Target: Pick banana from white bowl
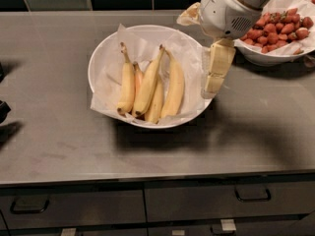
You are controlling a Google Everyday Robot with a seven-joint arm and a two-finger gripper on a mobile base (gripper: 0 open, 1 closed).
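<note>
The white bowl (101, 53) with a crumpled paper liner stands mid-counter and holds several bananas lying side by side. The banana (147, 85) is the longest one, in the middle of the bunch, with its thin stem pointing to the back and its dark tip at the front. A short orange-tinged banana (139, 76) lies to its left and a plumper curved one (173, 87) to its right. My gripper (214, 80) hangs downward over the bowl's right rim, to the right of the bananas and apart from them. It holds nothing.
A second white bowl (256, 57) full of red strawberries (275, 31) stands at the back right, just behind my arm. The grey counter (59, 132) ends at a front edge above drawers. A dark tiled wall runs along the back.
</note>
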